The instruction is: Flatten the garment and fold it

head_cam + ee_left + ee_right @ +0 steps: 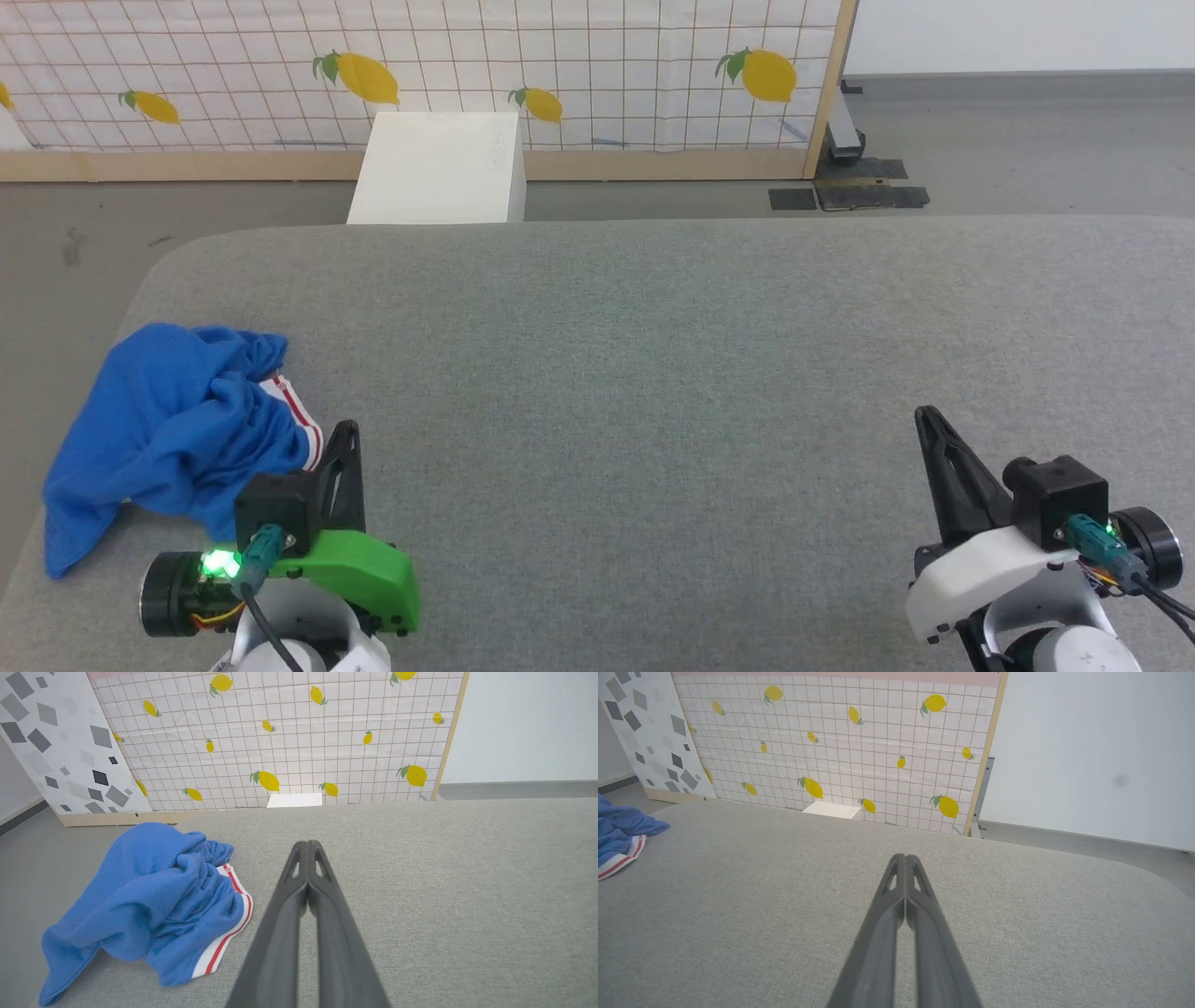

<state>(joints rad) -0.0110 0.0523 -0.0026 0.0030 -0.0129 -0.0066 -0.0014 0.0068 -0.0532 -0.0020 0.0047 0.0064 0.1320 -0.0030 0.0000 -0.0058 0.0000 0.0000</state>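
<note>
The garment (177, 420) lay bunched in a heap near the front left corner of the grey padded bench (653, 355), its outer fold reaching the left edge; I could not tell whether it hung over. Most of it was folded in on itself, and only a white band with red stripes (224, 942) showed on its right side, sleeve or hem I couldn't say. My left gripper (347, 429) sat just beside that band, fingers pressed together on nothing, its housing covering the heap's near edge in the head view. My right gripper (924, 413), jaws likewise together, was well apart near the front right corner. The right wrist view cut the garment off at its border. A white box (439, 168) stood beyond the far edge, its base hidden by the bench.
</note>
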